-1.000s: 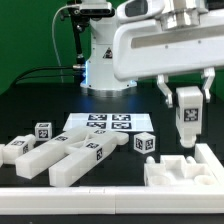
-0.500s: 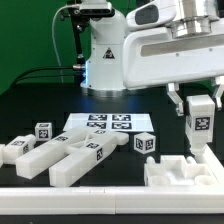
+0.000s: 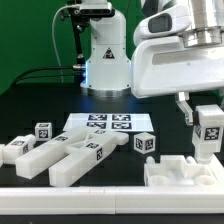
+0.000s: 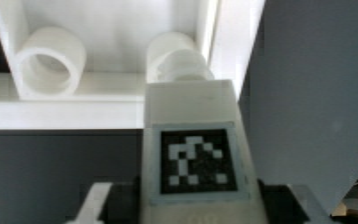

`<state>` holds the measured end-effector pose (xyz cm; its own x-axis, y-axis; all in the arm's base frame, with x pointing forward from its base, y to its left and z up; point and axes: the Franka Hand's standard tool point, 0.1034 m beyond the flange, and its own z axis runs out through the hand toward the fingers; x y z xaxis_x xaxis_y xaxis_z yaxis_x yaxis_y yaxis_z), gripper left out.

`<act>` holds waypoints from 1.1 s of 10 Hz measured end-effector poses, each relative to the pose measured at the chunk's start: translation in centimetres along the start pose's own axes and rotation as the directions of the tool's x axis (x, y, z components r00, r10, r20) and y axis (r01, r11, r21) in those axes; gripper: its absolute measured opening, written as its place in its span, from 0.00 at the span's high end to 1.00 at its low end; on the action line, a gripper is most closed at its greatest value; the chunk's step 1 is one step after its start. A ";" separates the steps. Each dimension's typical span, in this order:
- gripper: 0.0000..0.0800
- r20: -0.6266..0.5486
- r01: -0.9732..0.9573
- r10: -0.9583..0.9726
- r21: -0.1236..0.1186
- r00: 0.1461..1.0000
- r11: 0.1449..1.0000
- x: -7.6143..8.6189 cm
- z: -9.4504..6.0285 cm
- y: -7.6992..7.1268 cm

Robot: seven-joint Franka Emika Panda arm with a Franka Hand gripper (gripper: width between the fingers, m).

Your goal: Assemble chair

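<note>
My gripper is shut on a white tagged chair bar and holds it upright above the white chair slab at the exterior view's right front. In the wrist view the bar fills the middle between my fingers, its tag facing the camera, with two round white sockets of the slab beyond it. Several other white chair bars lie at the exterior view's left front, each with a tag.
The marker board lies flat at the table's middle. A small tagged cube sits beside it, and another tagged cube stands to its left. A white rail runs along the front edge. The robot base stands behind.
My gripper has carried the bar toward the exterior view's right and slightly down, over the slab's right end. The loose parts have not moved.
</note>
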<state>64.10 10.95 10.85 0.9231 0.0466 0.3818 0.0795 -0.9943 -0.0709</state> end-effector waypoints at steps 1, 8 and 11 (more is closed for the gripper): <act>0.64 0.007 0.040 -0.040 -0.002 0.999 0.999 0.0 0.2 0.5; 0.64 -0.013 0.094 -0.094 -0.013 0.995 0.995 0.3 1.2 -0.8; 0.64 -0.015 0.100 -0.100 -0.017 0.995 0.995 0.1 1.7 -0.4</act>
<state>64.76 11.51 9.35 0.9048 0.1443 0.4007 0.1649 -0.9862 -0.0172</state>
